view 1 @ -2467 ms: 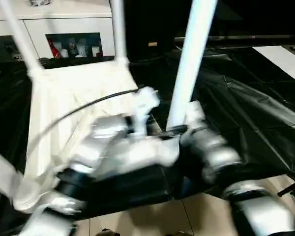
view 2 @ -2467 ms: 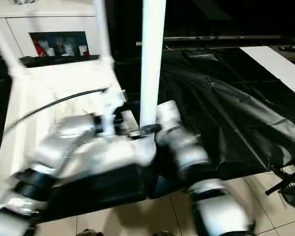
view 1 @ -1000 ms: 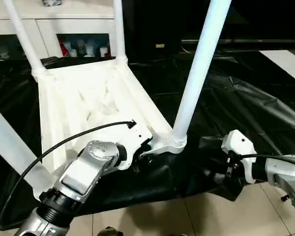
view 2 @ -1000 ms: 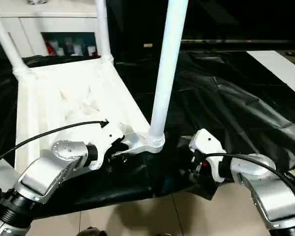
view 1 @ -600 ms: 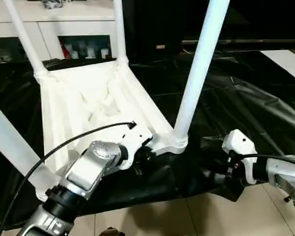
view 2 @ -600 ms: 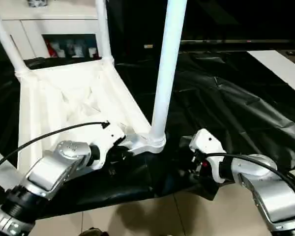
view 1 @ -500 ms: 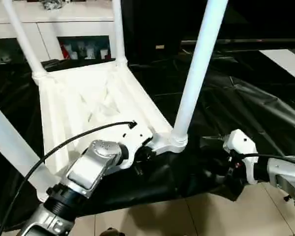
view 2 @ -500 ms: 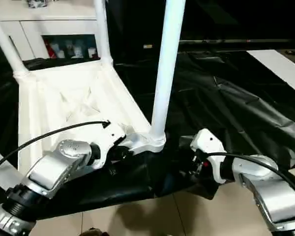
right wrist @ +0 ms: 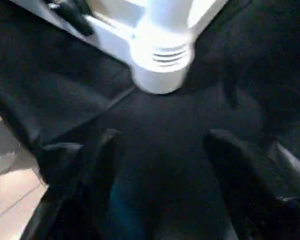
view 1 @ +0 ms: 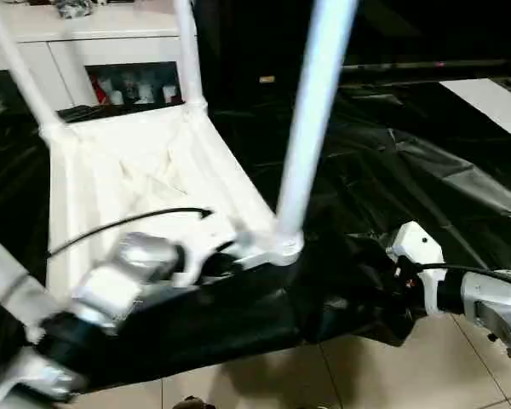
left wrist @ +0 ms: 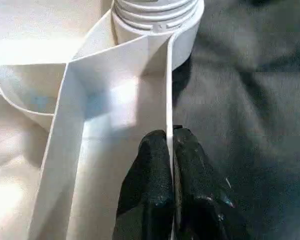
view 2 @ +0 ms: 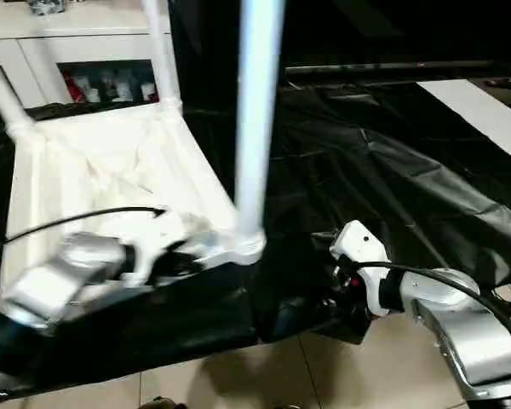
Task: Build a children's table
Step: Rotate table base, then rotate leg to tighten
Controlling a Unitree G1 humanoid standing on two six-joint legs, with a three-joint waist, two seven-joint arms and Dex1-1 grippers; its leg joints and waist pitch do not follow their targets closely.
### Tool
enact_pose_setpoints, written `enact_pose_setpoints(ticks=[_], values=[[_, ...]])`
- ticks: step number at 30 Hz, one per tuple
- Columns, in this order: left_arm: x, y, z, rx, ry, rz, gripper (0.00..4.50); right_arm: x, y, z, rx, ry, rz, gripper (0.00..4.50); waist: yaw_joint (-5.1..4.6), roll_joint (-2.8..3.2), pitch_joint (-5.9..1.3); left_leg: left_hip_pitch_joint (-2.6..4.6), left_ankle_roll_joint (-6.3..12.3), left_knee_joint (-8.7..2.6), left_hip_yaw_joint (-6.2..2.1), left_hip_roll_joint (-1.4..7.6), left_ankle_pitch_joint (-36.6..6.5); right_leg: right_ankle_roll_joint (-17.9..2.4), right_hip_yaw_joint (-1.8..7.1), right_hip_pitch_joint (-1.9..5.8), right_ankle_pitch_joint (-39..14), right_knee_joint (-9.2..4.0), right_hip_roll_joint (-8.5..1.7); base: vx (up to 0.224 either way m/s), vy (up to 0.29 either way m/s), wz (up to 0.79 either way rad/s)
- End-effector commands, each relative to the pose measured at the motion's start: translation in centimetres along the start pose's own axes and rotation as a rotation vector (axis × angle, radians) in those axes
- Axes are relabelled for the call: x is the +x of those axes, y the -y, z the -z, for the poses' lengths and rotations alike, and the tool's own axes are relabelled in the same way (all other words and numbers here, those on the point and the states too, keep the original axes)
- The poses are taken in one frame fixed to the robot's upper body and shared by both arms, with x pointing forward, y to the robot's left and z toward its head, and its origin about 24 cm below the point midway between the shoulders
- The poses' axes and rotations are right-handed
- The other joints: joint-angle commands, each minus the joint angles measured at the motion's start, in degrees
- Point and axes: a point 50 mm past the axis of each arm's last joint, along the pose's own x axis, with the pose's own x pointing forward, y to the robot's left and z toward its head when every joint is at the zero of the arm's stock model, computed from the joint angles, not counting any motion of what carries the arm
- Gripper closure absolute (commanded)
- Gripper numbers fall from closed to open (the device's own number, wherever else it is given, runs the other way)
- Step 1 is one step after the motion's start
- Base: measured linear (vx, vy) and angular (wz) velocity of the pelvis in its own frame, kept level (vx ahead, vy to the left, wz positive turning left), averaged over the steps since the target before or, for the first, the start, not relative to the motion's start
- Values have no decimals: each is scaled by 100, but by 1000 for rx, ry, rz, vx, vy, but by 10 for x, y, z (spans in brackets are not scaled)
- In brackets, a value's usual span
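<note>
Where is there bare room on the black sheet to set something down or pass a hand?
The free patch is the black sheet right of the upturned table top. It is crowded at the near corner socket, between the left gripper pinching the rim and the right gripper.

Head pair high above; wrist cameras close, sharing corner socket [right wrist: 162, 70].

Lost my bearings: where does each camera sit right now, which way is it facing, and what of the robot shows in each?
Head stereo pair: on the head, looking forward and down at the upturned children's table on black sheeting; both silver forearms show.
Left wrist: looks along the left gripper, pinched on the table's thin edge rib below a corner socket.
Right wrist: looks along the open right gripper over the sheeting at that socket.
Shared: both wrist views see the same near corner socket.
</note>
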Motion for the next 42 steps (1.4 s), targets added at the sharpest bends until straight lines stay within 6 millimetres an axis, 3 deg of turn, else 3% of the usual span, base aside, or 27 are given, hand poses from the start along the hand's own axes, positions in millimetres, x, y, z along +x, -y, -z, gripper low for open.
enact_pose_setpoints(ticks=[1,5,9,13,15,16,17,19,20,21,26,30,38,42], values=[[-8,-5,-6,83,32,1,450,3,2,-5,0,32,11,107,7,-21,-330,178,-53,-467,-235,344,-2243,-640,249,143,-2768,-501,-442,0,0,0],[-10,-6,-4,108,60,35,450,11,2,-7,25,75,22,74,52,-4,-329,234,-172,-480,-210,358,-2357,-799,292,101,-2431,-456,-447,0,0,0],[-5,1,-17,100,167,85,450,18,3,-6,62,113,26,50,57,-23,-332,191,-172,-480,-206,349,-2270,-865,299,142,-2377,-433,-473,0,0,0],[6,6,-25,95,222,141,450,23,5,-2,75,133,22,11,85,10,-341,194,-150,-469,-182,355,-2089,-959,315,145,-2040,-406,-462,0,0,0],[10,6,-26,101,224,149,450,28,7,-2,67,139,27,5,91,-7,-347,177,-128,-466,-181,351,-2034,-990,312,168,-1974,-398,-464,0,0,0],[11,6,-26,108,221,155,450,30,8,-2,57,138,25,5,87,26,-344,189,-135,-462,-173,346,-2039,-993,312,153,-1967,-407,-456,0,0,0],[13,7,-27,122,213,165,450,35,8,-3,41,132,18,5,96,-3,-354,181,-118,-458,-173,343,-1988,-991,312,175,-1951,-397,-458,0,0,0],[15,7,-28,133,209,167,450,38,6,-4,25,122,9,5,101,-1,-343,166,-92,-447,-166,335,-1931,-987,320,169,-2014,-398,-461,0,0,0],[16,6,-28,133,207,165,450,39,6,-4,16,118,7,5,121,-30,-344,178,-72,-440,-160,340,-1894,-951,324,165,-2098,-402,-465,0,0,0],[16,6,-28,133,207,165,450,39,6,-4,16,118,7,5,129,-18,-343,195,-69,-436,-155,345,-1892,-948,331,150,-2127,-408,-466,0,0,0],[22,0,-29,125,227,49,450,41,9,-9,22,172,86,5,130,-42,-333,170,-97,-439,-169,346,-1955,-852,326,146,-2405,-416,-462,0,0,0],[22,-2,-27,72,256,4,450,37,7,-10,58,227,132,5,109,-29,-316,153,-110,-456,-204,332,-2096,-607,302,150,-2939,-476,-481,0,0,0],[11,-7,-24,73,283,-69,450,34,4,-8,108,275,281,5,-32,-29,-278,135,-123,-462,-236,292,-2342,-349,255,95,-3628,-569,-475,0,0,0],[12,-8,-28,59,306,-113,450,37,7,-8,136,294,348,5,-49,-21,-256,174,-142,-453,-241,285,-2489,-263,238,49,-3888,-621,-471,0,0,0]])
